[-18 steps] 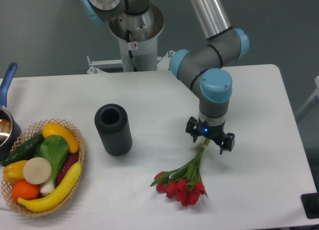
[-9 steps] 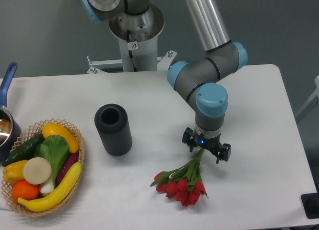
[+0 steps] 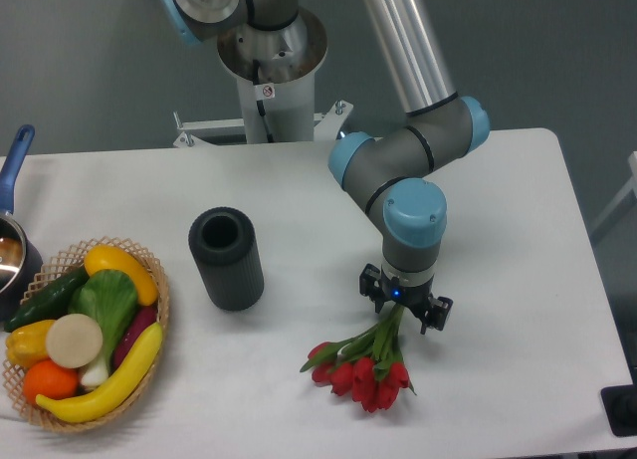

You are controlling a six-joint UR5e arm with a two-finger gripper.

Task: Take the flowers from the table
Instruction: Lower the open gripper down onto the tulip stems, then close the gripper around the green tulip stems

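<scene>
The flowers [image 3: 363, 367], a small bunch of red tulips with green stems and leaves, lie on the white table [image 3: 498, 330] toward the front, buds pointing at the near edge and stems reaching up to the right. My gripper [image 3: 403, 313] hangs straight down over the stem end, its fingers spread to either side of the stems. The wrist hides the upper ends of the stems, so I cannot see whether the fingers touch them.
A black ribbed cylinder [image 3: 226, 258] stands left of the flowers. A wicker basket [image 3: 157, 280] of fruit and vegetables sits at the front left, with a blue-handled pot [image 3: 12, 235] behind it. The arm's base column [image 3: 269, 71] rises at the back.
The gripper has moved left and toward the near edge, coming further down over the stem end of the flowers. The flowers have not moved.
</scene>
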